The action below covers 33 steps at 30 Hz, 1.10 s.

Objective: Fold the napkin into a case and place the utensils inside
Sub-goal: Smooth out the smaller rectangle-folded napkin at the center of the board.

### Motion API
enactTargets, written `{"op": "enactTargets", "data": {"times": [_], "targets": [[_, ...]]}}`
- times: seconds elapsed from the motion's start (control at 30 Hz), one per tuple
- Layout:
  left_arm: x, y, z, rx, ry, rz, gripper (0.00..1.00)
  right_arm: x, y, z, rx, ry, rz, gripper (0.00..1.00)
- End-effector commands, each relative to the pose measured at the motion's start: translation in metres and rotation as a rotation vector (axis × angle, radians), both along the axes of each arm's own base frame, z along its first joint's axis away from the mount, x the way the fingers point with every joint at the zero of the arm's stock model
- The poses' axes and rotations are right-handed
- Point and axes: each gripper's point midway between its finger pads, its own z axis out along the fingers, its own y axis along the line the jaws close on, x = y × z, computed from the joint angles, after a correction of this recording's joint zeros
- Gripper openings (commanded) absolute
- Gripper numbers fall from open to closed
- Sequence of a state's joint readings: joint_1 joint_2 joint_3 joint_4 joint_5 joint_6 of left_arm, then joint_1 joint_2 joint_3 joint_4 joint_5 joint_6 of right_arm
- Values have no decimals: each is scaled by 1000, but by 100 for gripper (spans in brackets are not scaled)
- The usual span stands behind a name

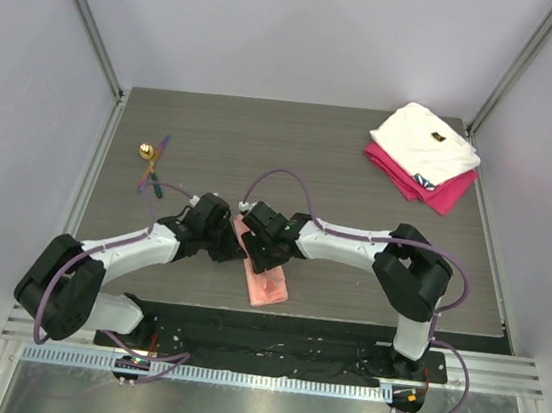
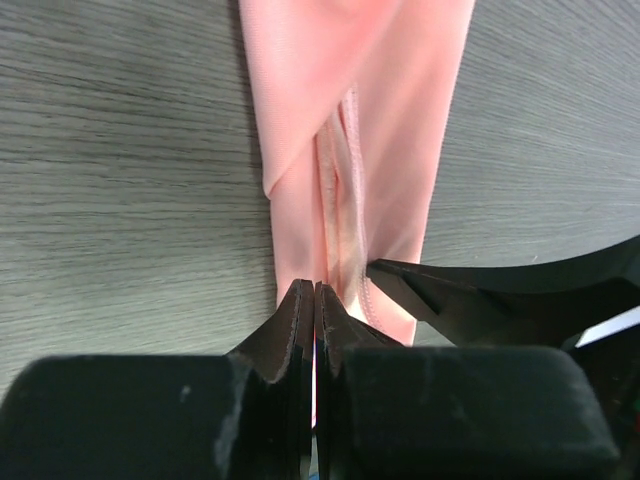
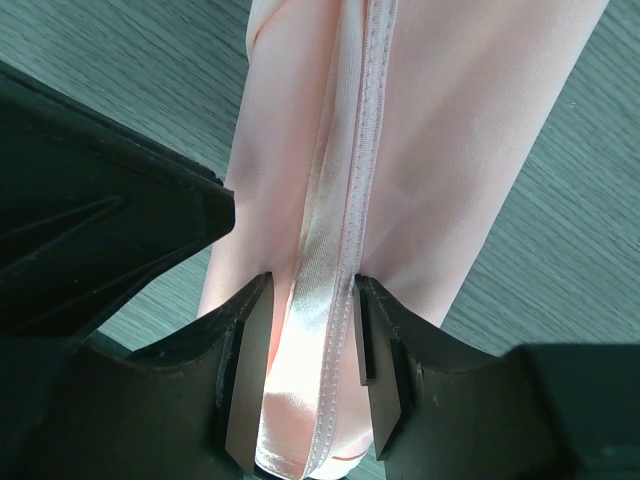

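Note:
The salmon-pink napkin lies folded into a narrow strip on the grey table, near the front middle. My left gripper comes at its middle from the left. In the left wrist view its jaws are pressed together on the napkin's edge. My right gripper is beside it. In the right wrist view it is open, and its fingers straddle a raised hemmed fold of the napkin. The utensils, a gold spoon with purple and green handles, lie at the far left.
A folded white cloth lies on a folded magenta cloth at the back right corner. Grey walls stand on both sides and behind. The two grippers are very close, nearly touching.

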<state>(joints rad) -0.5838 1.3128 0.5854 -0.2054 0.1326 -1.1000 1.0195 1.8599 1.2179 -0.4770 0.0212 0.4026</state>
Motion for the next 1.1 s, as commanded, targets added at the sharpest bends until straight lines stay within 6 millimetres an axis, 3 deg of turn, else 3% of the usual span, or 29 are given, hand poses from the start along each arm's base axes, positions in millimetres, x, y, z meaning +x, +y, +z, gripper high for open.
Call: {"op": "enactTargets", "data": {"times": [0.0,0.23,0.43,0.9,1.07], "targets": [[12,-8,23,-32,-55,-12,3,8,5,-2,-14,-42,-18,45],[14,-14,9,-50,-31,-13,2,10,9,-2,-27,-67,-28,37],[14,-15,1,-49,-25,-17,1,13,1,-6,-67,-88,-46,34],[-8,1,-38,-16,33,-1,0,7,-3,-12,-84,-106,-78,37],[-12,-1,-43,-33,39,-2,0,11,-4,-13,-96,-123,-103,30]]}}
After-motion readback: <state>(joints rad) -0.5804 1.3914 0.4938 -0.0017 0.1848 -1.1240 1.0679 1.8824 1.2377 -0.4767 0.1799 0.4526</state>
